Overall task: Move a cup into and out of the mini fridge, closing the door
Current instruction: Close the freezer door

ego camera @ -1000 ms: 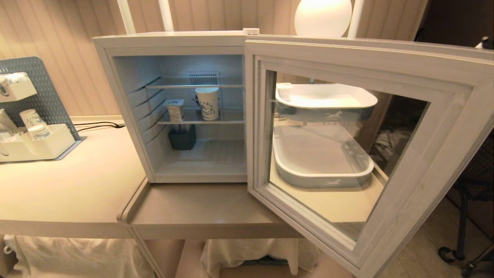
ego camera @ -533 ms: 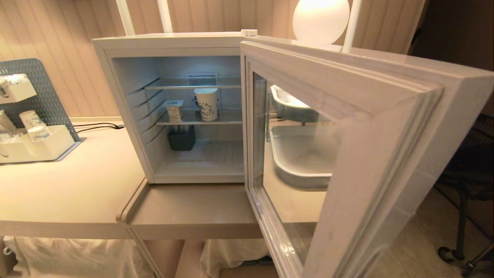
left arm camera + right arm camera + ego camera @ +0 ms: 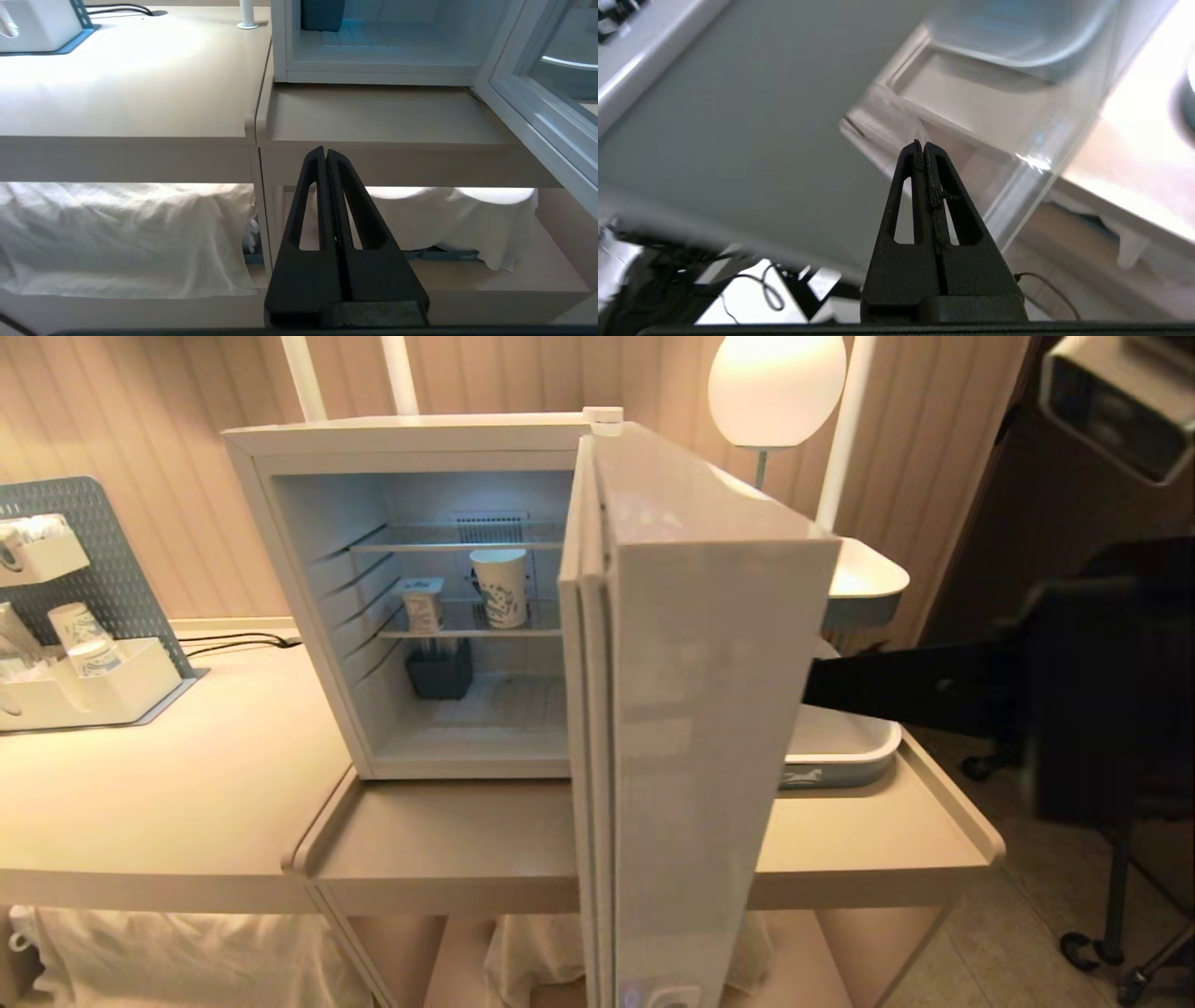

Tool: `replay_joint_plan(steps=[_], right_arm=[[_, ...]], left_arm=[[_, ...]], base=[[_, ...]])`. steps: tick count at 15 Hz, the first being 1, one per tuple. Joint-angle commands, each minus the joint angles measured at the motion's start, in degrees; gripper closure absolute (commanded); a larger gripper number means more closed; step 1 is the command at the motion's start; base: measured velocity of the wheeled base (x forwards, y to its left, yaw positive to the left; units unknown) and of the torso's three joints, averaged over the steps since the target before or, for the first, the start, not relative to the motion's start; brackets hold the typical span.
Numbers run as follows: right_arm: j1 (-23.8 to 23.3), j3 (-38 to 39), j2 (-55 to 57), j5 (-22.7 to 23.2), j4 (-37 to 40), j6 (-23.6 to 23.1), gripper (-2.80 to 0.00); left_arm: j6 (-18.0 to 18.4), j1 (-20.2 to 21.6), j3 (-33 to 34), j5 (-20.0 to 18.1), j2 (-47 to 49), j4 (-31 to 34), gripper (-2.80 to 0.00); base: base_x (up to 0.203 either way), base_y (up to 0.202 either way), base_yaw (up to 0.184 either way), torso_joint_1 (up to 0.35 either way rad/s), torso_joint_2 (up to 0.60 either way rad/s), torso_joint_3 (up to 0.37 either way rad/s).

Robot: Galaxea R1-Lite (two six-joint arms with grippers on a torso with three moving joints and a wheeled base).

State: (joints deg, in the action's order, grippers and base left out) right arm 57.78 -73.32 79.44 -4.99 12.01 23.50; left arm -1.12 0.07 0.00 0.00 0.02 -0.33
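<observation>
The mini fridge (image 3: 308, 569) stands open on the table. The cup (image 3: 422, 604), squat and white, sits on the middle clear shelf beside a taller patterned paper cup (image 3: 499, 586). The door (image 3: 691, 709) stands about half-way round, edge-on to me, its glass face turned away to the right. My right arm reaches in from the right with the right gripper (image 3: 923, 144) shut and empty, tips at the door's outer face (image 3: 738, 116); I cannot tell if they touch. My left gripper (image 3: 325, 151) is shut, empty, parked low before the table's front edge.
A dark box (image 3: 441, 670) sits on the fridge floor. A pegboard organiser (image 3: 84, 644) with paper cups stands at the left. Grey-white trays (image 3: 840, 751) lie right of the door, a lamp (image 3: 775, 383) behind them. White cloth (image 3: 117, 233) hangs under the table.
The door has swung from wide open towards the fridge and now stands edge-on. My right arm has come into the head view from the right, behind the door.
</observation>
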Motion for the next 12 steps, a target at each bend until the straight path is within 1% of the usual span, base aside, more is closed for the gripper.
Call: replay_joint_plan(steps=[1,4,8,10,12], right_arm=[[0.70,-2.26,8.39,0.08,-1.46,-0.46,0.00],[1.69,-6.08,17.45,-0.16,-6.73,-1.50,0.00],[2.75,-14.48,27.59,-0.73,-8.42,-4.34,0.00],[2.88,-20.24,33.83,-3.35,-9.98,-6.97,0.00],[2.56,-27.85,41.19,-7.75,-12.79,-9.89,0.00]], left_arm=[[-0.02,0.01,0.00,0.00,-0.02,-0.02,0.00],[-0.02,0.01,0.00,0.00,-0.02,-0.02,0.00],[-0.11,0.01,0.00,0.00,-0.02,-0.02,0.00],[-0.11,0.01,0.00,0.00,-0.02,-0.02,0.00],[-0.11,0.01,0.00,0.00,-0.02,-0.02,0.00]], base=[[0.000,0.000,0.000,0.000,0.00,0.000],[0.000,0.000,0.000,0.000,0.00,0.000],[0.000,0.000,0.000,0.000,0.00,0.000],[0.000,0.000,0.000,0.000,0.00,0.000],[0.000,0.000,0.000,0.000,0.00,0.000]])
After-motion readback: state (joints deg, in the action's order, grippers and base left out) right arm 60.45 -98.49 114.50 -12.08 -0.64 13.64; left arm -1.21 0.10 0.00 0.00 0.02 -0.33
